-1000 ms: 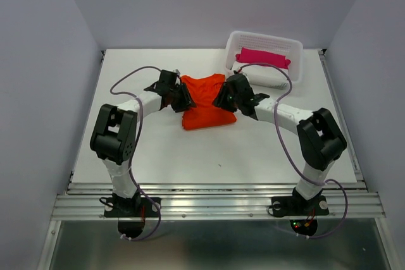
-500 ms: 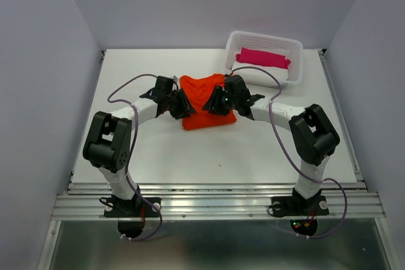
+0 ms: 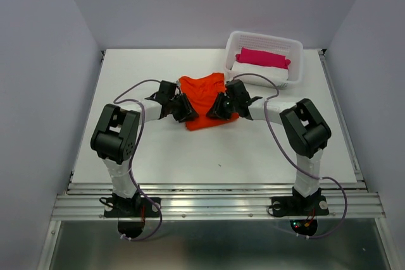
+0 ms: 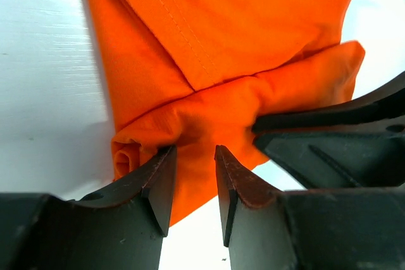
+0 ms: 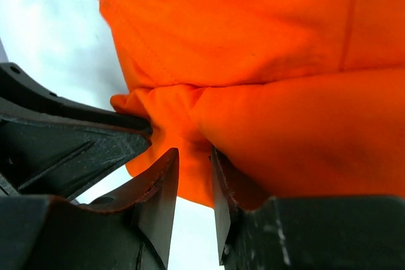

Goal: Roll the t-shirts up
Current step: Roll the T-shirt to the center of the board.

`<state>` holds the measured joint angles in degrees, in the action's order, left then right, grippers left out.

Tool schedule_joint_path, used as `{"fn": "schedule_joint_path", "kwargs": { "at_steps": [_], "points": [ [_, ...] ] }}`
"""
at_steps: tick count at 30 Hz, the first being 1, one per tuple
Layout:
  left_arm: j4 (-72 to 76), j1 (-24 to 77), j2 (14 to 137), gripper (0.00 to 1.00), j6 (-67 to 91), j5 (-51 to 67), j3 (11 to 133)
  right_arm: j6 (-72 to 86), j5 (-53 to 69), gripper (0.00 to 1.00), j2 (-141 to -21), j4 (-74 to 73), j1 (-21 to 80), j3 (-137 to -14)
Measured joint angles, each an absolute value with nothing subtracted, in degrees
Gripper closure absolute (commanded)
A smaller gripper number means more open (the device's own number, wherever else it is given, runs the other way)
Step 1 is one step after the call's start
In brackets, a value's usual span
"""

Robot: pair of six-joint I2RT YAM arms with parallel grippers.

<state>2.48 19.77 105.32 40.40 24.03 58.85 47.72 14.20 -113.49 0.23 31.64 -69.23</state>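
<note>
1. The t-shirt [image 3: 204, 93] lay mid-table, a bit toward the far side, just left of the basket [image 3: 266, 36] and not touching it as far as I could tell.
2. Its near edge was bunched into a short, loose roll. The left wrist view showed a curl of cloth at that roll's left end. The rest of the shirt [image 4: 240, 30] lay flat beyond it, toward the far wall.
3. The roll's long axis ran left-right across the table, square to the way the arms reach.
4. Left gripper [image 3: 185, 110] sat on the roll's left end, fingers [image 4: 161, 181] nearly together with a fold of orange cloth pinched between them. I'd call that a grasp, not a release.
5. Right gripper [image 3: 218, 107] was on the same roll further right, fingers [image 5: 163, 188] still closing on a fold of the shirt [image 5: 253, 30].
6. The two grippers were close together; each wrist camera had the other's finger in frame.
7. Key relation: the unrolled cloth lay directly away from both grippers. Neither arm was nearer, one at each side of the roll. My guess is the next move is a joint push-and-turn toward the far wall, kept even so the roll doesn't skew.
8. Outward: the basket held a pink cloth [image 3: 262, 57]. The white table [image 3: 158, 156] was under everything.
</note>
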Motion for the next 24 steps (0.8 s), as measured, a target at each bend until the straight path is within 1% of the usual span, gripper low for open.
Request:
{"fn": "schedule_joint_path", "kwargs": {
  "at_steps": [12, 21, 24],
  "points": [
    [6.2, 20.1, 105.6, 0.57, 40.6, 25.7, 57.1, 44.9, 4.0, 0.71, -104.6, -3.5, 27.0, -61.4],
    [7.0, 20.1, 105.5, 0.57, 40.5, 26.2, 56.7, 43.6, 1.2, 0.71, -104.3, -4.9, 24.5, -61.1],
    [5.2, 20.1, 105.3, 0.57, 39.9, 26.0, 57.5, 42.9, 1.0, 0.72, -104.3, -5.2, 24.4, -61.3]
  ]
}}
